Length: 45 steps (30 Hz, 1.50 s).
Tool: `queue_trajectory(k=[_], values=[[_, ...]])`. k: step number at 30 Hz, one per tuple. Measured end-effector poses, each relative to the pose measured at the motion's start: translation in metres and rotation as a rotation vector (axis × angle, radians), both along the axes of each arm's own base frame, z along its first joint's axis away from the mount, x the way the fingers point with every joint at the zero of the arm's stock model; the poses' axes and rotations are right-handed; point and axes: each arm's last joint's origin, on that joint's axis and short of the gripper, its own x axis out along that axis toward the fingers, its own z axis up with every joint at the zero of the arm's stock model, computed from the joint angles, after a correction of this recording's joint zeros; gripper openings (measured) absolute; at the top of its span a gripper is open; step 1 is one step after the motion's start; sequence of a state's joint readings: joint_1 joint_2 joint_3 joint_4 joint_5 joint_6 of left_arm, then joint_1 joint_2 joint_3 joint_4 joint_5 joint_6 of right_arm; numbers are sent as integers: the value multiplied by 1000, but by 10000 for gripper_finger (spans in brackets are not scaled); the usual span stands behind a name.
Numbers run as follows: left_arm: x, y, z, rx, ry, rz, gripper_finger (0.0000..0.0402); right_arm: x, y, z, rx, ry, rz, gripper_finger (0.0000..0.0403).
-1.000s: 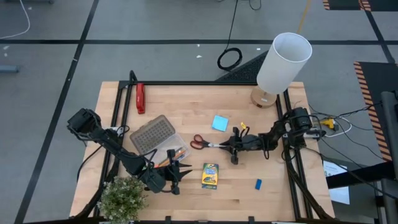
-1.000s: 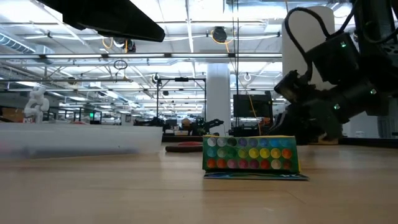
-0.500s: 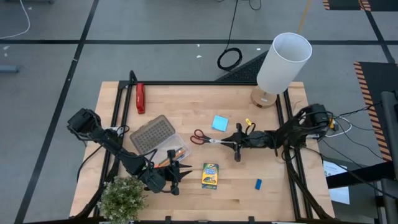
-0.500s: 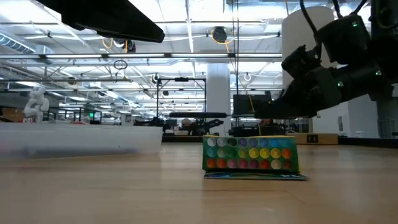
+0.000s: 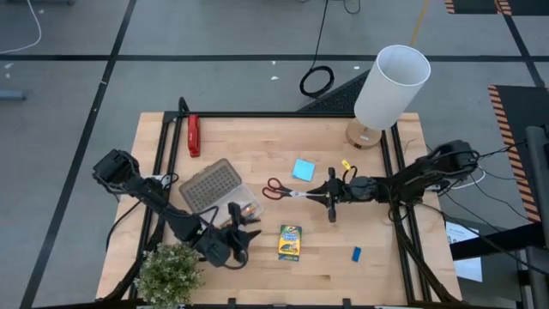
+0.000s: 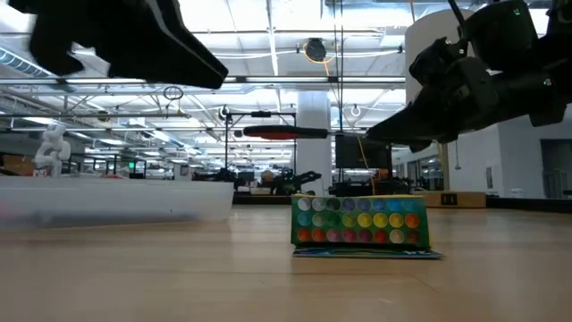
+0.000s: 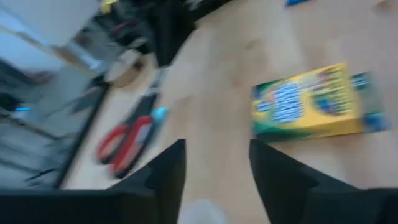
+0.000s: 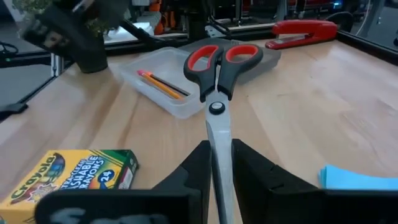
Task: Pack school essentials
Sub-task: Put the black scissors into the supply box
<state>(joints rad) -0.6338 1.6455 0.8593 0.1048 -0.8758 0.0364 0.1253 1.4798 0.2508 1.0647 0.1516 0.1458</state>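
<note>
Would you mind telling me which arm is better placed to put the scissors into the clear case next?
The right: its gripper already grips the scissors by the blades. The left gripper hovers empty beside the case.

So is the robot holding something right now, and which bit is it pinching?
Yes. The right gripper pinches the red-handled scissors by the blade end, handles pointing away. The left gripper is open and holds nothing.

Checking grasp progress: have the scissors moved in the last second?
Yes. The red-handled scissors, shut in the right gripper, slid slightly toward the lamp side and lifted off the table.
</note>
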Motion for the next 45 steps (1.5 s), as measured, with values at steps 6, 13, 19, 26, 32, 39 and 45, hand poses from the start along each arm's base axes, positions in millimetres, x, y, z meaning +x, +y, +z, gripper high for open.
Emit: queue_trajectory(k=[6,13,19,26,32,39,45], values=[[5,14,-1,167,44,51,239,-1,0,2,54,-2,-5,45],[21,38,-5,388,182,-17,246,0,-3,2,161,-4,-26,45],[34,59,-3,423,224,-76,246,0,-7,3,248,-5,-3,45],[39,72,-3,435,239,-64,219,1,-7,6,293,-33,37,45],[42,75,-2,429,228,-76,157,2,-7,9,297,-61,49,45],[40,71,-1,467,236,-79,56,2,-6,9,303,-61,67,45],[38,67,-1,471,229,-74,31,2,-7,12,298,-89,60,58]])
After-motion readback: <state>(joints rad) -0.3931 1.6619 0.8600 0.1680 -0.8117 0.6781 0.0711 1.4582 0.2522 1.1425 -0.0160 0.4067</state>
